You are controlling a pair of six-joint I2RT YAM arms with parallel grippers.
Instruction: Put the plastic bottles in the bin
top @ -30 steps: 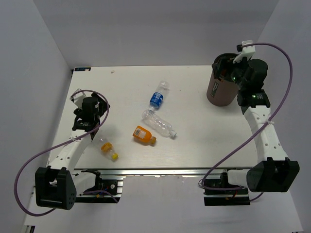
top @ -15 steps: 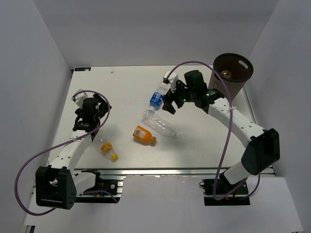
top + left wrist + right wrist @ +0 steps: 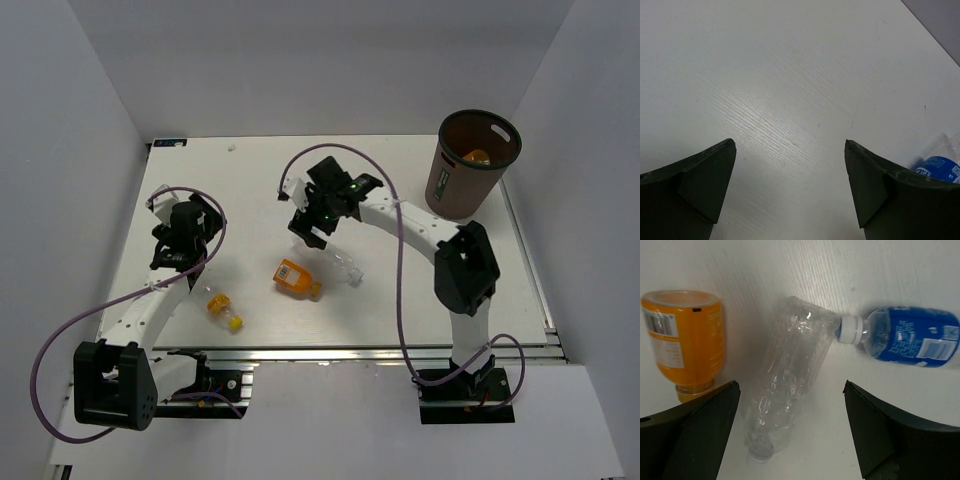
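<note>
Up front the yellow-cap bottle [image 3: 224,308] lies near the left pincer [image 3: 789,145], which is open on nothing. Further up the counter [image 3: 420,290], the right pincer [image 3: 790,390] hangs wide open over the larger clear bottle [image 3: 790,370]. The orange bottle [image 3: 687,340] lies beside it, and the blue-label bottle [image 3: 910,337] has its cap right against it. I'd drop straight and pinch its middle gently. The bin [image 3: 455,195] stands far right, another orange bottle [image 3: 475,156] inside.

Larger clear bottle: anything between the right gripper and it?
Nothing visible. The right gripper hangs open over the larger clear bottle. The orange bottle lies beside it, apart; the blue-label bottle has its cap at the clear bottle's wide end.
</note>
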